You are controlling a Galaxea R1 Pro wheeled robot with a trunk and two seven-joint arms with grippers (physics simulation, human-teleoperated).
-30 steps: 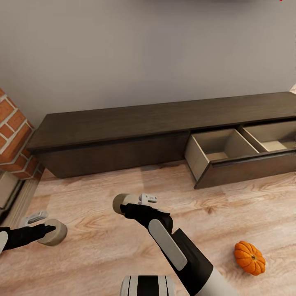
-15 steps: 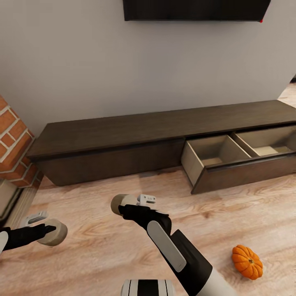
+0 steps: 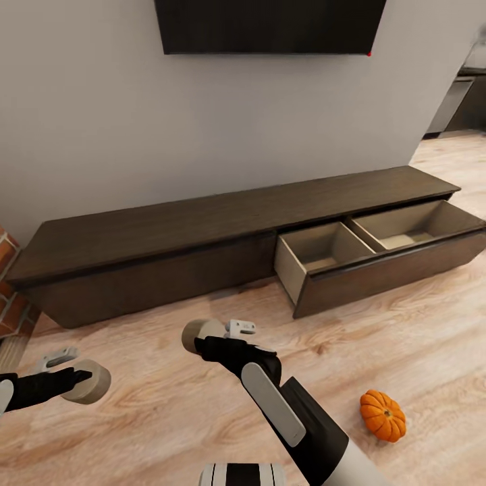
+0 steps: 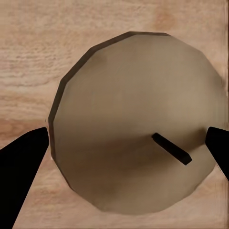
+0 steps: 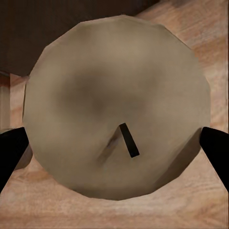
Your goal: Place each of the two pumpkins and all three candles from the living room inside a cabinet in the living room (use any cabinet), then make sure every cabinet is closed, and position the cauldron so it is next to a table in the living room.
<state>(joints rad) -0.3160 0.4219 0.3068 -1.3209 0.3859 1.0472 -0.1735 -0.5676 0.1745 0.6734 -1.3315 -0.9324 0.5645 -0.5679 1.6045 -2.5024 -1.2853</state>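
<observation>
Cabinet [image 3: 202, 229] against the wall under a screen [image 3: 270, 25] — drawer [image 3: 378, 260] open at right; pumpkin [image 3: 383, 415] on floor [image 3: 418, 351] before it.

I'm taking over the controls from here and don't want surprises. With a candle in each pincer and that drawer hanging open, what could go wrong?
1. Each candle is held by its sides between two thin fingertips; a jolt while driving could let one slip.
2. The pumpkin lies on the floor near the right arm, on the way to the open drawer; the base may knock it away.
3. The drawer front juts out low, so an arm could hit it.
</observation>
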